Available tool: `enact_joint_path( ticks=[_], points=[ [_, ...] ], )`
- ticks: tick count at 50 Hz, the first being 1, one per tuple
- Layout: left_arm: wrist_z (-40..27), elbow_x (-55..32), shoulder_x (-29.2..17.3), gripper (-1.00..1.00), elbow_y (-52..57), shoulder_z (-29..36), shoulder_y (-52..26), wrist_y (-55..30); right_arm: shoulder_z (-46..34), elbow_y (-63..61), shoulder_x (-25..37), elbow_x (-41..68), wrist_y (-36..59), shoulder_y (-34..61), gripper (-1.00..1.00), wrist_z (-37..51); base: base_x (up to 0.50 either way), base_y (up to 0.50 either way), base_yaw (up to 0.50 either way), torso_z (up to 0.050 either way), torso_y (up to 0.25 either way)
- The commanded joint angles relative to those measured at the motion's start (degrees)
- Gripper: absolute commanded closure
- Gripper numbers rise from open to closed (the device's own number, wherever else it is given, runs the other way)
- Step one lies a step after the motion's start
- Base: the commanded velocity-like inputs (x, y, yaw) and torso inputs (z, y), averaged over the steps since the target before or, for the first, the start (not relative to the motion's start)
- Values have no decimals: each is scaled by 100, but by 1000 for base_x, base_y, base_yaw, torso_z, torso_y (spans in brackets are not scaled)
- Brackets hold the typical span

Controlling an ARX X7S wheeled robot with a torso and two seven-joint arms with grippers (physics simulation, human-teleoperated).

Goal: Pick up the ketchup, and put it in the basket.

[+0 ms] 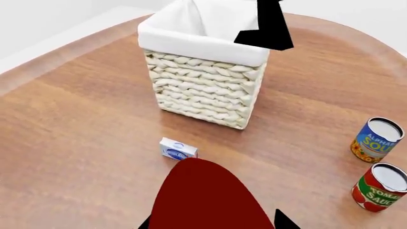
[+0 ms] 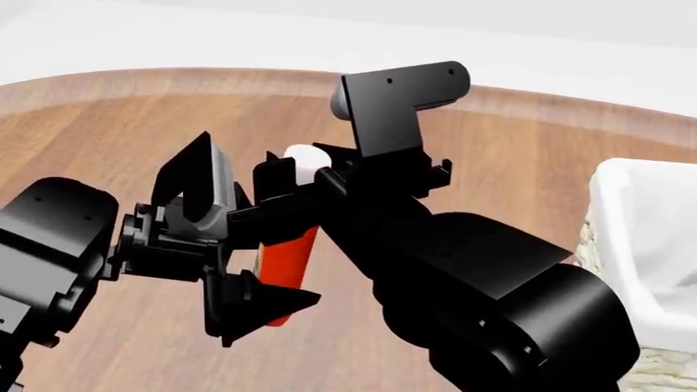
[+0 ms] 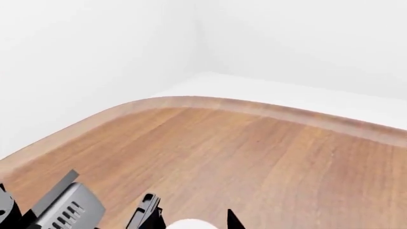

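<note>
The left claw [image 2: 245, 253] grips the ketchup bottle [image 2: 289, 257] above the tabletop [image 2: 98, 147], near the basket [image 1: 207, 90]; the right claw's state cannot be told

A broad desk [image 3: 254, 157] of warm brown wood with fine lengthwise grain fills most of every view. Its edge is rounded, curving in a smooth arc with a paler, slightly raised lip along the rim. Beyond it lies a plain white floor [image 3: 286, 93], meeting bare white walls [image 3: 95, 52] at a faint vertical corner in the right wrist view. The light is soft and even, casting only faint shadows.
</note>
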Motion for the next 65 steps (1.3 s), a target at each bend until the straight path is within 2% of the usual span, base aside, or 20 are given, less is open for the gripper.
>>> enact_joint_path(
  ticks=[1, 8, 9, 11, 27, 47, 52, 57, 65],
  points=[
    [158, -109, 51, 100, 311, -173, 76, -147, 110, 99, -40, -343, -155, -29, 100, -91, 0, 0, 0, 0, 0],
    [86, -74, 77, 100, 154, -138, 50, 74, 97, 119, -33, -343, -185, -14, 100, -93, 0, 0, 0, 0, 0],
    [132, -86, 70, -100, 173, -130, 53, 70, 91, 121, -30, -349, -191, -11, 100, -92, 0, 0, 0, 0, 0],
    [205, -159, 16, -100, 405, -145, 101, -155, 89, 124, -27, -343, -196, -9, 100, -94, 0, 0, -1, 0, 0],
    [181, -214, 3, -100, 422, -80, 138, -211, 39, 278, 34, -449, -387, 6, 100, -162, 0, 0, 0, 1, 1],
    [85, -328, -190, -100, 886, -21, 350, -431, 242, 852, 502, -818, -750, 315, 100, -156, 0, 0, 0, 0, 0],
    [-170, -491, -376, -100, 1766, -143, 762, -756, 258, 993, 640, -943, -843, 403, 100, -166, 0, 0, 0, 0, 0],
    [-377, -659, -387, -100, 1998, -328, 910, -868, 205, 1326, 697, -1121, -987, 625, 100, -266, 0, 0, 0, 0, 2],
    [-1223, -748, -438, -100, 2660, -658, 1440, -810, -64, 1991, 770, -1532, -1209, 1156, 100, -522, 0, 0, 0, 0, 0]
  ],
)
